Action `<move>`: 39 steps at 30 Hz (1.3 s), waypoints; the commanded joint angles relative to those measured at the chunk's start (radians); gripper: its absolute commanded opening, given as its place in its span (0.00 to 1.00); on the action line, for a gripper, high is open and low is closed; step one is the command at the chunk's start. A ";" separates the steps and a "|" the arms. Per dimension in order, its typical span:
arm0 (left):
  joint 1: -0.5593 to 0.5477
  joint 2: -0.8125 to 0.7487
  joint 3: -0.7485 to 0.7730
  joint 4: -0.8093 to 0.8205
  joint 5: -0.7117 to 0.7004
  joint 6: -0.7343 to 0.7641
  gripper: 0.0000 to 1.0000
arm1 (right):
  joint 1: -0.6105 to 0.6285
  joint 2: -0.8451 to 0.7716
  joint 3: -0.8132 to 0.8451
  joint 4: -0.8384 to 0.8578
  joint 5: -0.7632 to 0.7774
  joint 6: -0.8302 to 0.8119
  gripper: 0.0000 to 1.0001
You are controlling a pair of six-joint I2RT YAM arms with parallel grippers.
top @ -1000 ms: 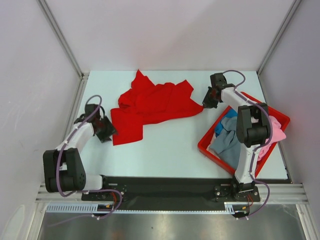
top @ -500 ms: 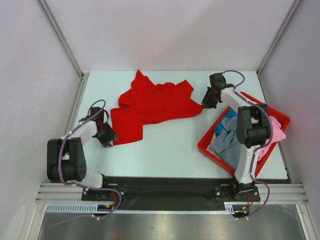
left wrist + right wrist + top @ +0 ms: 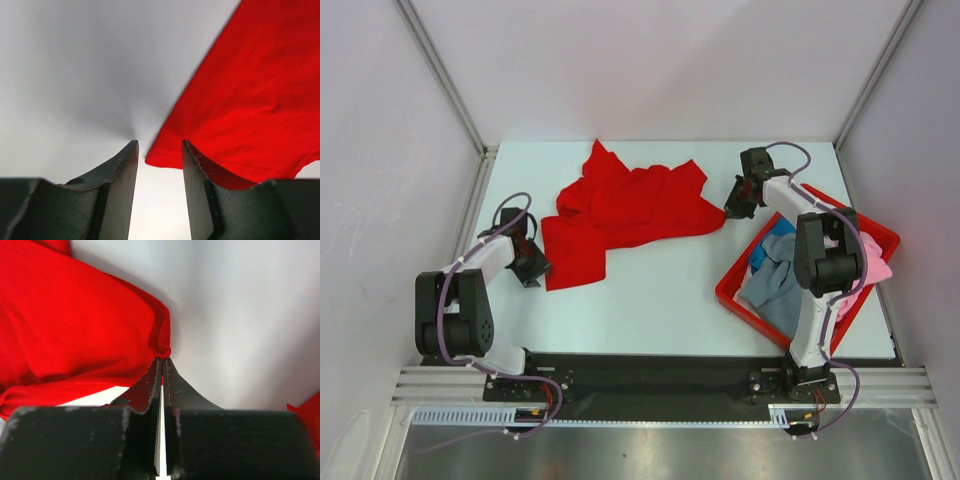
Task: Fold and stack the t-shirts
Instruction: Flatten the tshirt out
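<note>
**Red shirt spread on the table, one corner pinched, another between parted fingers**

The large bright red cloth t-shirt (image 3: 625,210) lies crumpled and partly spread on the pale flat table (image 3: 660,290), filling the stretch from about 10 o'clock round to 1 o'clock of the table's middle. A flap of it hangs down toward 8 o'clock, and one pointed corner reaches out at 2 o'clock.

The right gripper (image 3: 729,210) sits at that 2 o'clock corner. In the right wrist view its two dark fingers (image 3: 150,385) are pressed together, with a small fold of the red cloth nipped between their tips. The rest of the shirt fans away to 10 o'clock of the tips.

The left gripper (image 3: 540,266) is low at the 8 o'clock side, just beside the lower edge of the hanging flap. In the left wrist view its fingers stand apart with table showing between them. The flap's bottom corner lies in that gap, close against the right-hand finger. The cloth is not clamped.

The rigid red plastic rectangular bin (image 3: 732,297) rests at 4 o'clock, turned at an angle to the table edge. Inside it lie a grey-blue cloth shirt (image 3: 775,285) at the near end, a blue cloth shirt (image 3: 778,238) peeking out at the bin's 11 o'clock, and a pink cloth shirt (image 3: 876,268) at its 3 o'clock side, partly hidden by the right arm
</note>
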 commanded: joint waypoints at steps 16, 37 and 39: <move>-0.010 0.051 -0.032 0.095 0.012 -0.002 0.41 | -0.003 -0.058 -0.008 0.009 -0.016 0.006 0.00; -0.010 0.005 -0.037 0.140 0.041 0.030 0.00 | 0.002 -0.087 -0.029 -0.010 -0.013 0.003 0.00; -0.011 -0.043 0.008 0.132 0.030 0.047 0.00 | 0.010 -0.095 -0.020 -0.026 -0.005 -0.003 0.00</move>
